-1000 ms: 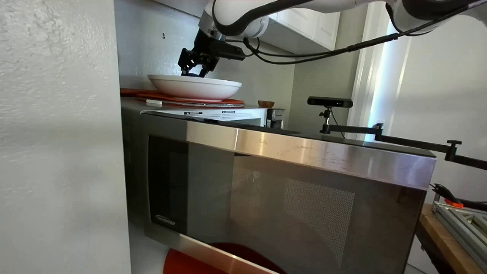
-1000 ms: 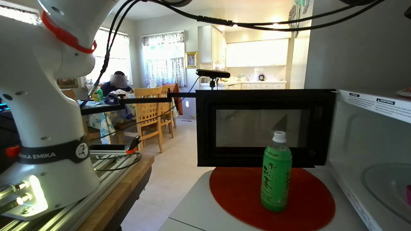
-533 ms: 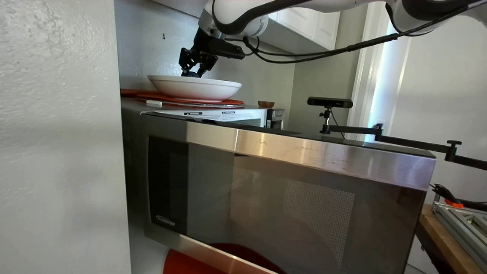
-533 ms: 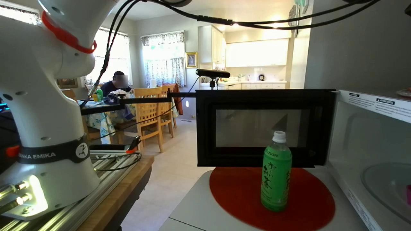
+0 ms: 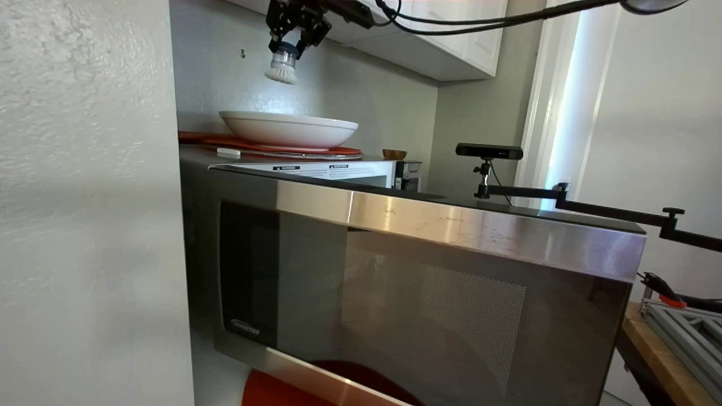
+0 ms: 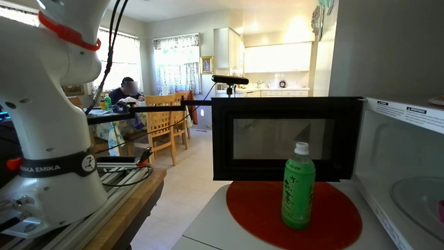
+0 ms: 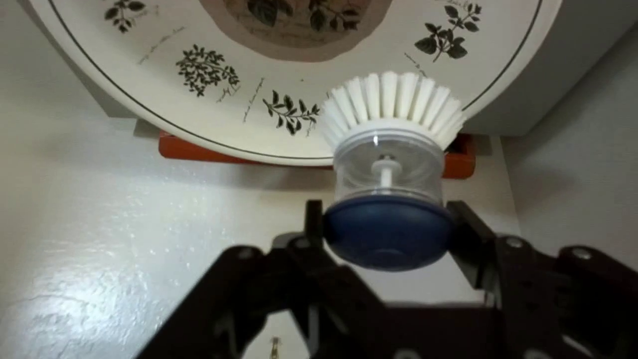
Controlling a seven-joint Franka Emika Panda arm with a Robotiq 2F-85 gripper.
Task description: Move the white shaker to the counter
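Gripper (image 7: 389, 229) clamped on blue-topped brush (image 7: 389, 162) — bristle end down, slightly tilted. Brush hangs above white bowl (image 5: 289, 133) — apart from it.

Gripper (image 5: 286, 49) has come way up since a moment ago, and the blue-capped brush (image 5: 282, 65) it's clamped on, mostly hidden behind the white bowl (image 5: 293, 132) before, now hangs fully above it. Cables (image 5: 530, 17) rode up too, and the glow on the robot base (image 6: 62, 196) went out.

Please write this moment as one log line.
gripper: closed on brush | brush: bristles down, higher than white bowl, apart | counter: brush not placed
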